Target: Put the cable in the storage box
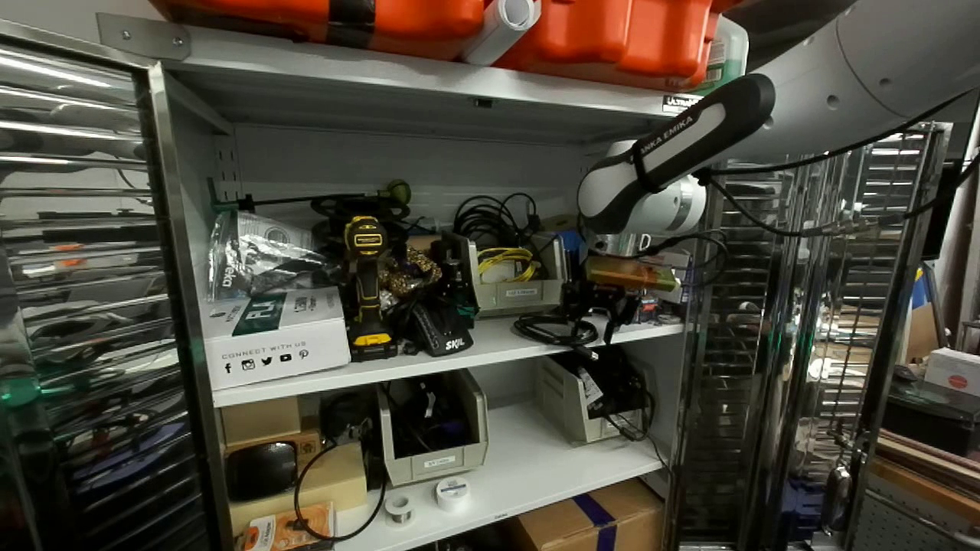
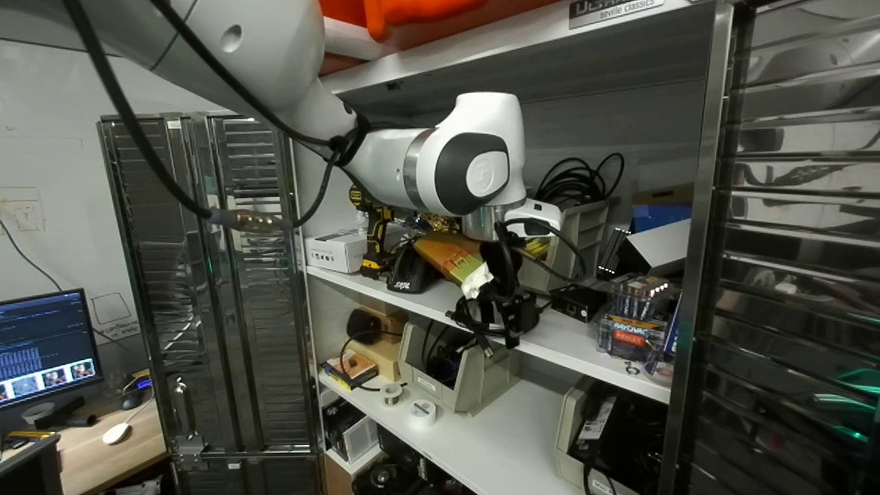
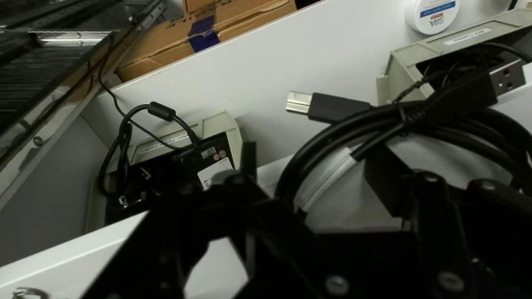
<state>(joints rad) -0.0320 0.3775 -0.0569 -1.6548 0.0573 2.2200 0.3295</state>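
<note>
- Arm (image 1: 804, 115) across upper R; tool (image 1: 591, 325) low over upper surface (image 1: 494, 340), toward R end
- Coiled blk cable (image 1: 536, 334) near front edge, R side overlapping tool in view; contact unclear
- Grey bin (image 1: 505, 306) w/ yel. cable (image 1: 509, 255) behind & L of coil
- Yel./blk drill (image 1: 368, 283) upright next to PLA box (image 1: 276, 337), far L
- Lower surface (image 1: 528, 428): L bin (image 1: 436, 464), R bin (image 1: 563, 398), both w/ dk. contents; sm. spool (image 1: 399, 508) + wht. roll (image 1: 453, 493) in front of L bin
- Orange cases (image 1: 597, 30) up top
</note>
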